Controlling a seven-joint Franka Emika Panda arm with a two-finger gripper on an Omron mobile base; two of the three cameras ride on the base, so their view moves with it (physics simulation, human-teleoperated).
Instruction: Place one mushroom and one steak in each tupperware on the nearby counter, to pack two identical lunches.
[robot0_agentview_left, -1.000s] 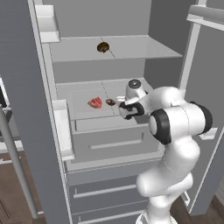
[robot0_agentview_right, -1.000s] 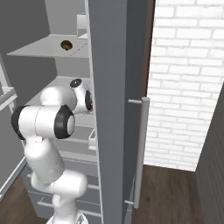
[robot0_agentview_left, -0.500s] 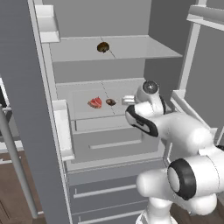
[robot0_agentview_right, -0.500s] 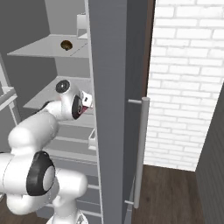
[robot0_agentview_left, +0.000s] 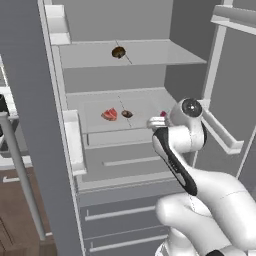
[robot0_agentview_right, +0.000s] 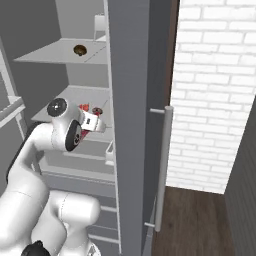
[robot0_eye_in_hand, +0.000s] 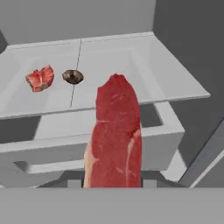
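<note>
My gripper (robot0_agentview_left: 159, 120) is shut on a steak (robot0_eye_in_hand: 114, 138), a long red slab with pale marbling that hides the fingertips in the hand view. It hangs just in front of the right end of the fridge's middle shelf (robot0_agentview_left: 145, 102). A second steak (robot0_agentview_left: 109, 114) lies on that shelf to the left, with a dark mushroom (robot0_agentview_left: 127, 114) beside it. Both also appear in the hand view as steak (robot0_eye_in_hand: 40, 78) and mushroom (robot0_eye_in_hand: 72, 77). Another mushroom (robot0_agentview_left: 118, 52) sits on the upper shelf. The tupperware and the counter are mostly out of view.
The fridge's left door (robot0_agentview_left: 35, 125) stands open with a door bin (robot0_agentview_left: 73, 142). The right door (robot0_agentview_right: 132, 120) with its long handle (robot0_agentview_right: 164, 165) is close beside the arm. Drawers (robot0_agentview_left: 125, 160) lie below the shelf. A white brick wall (robot0_agentview_right: 215, 90) is on the right.
The hand has drawn back from the middle of the shelf toward its right front edge with the steak in it. The arm's elbow has swung over and lower.
</note>
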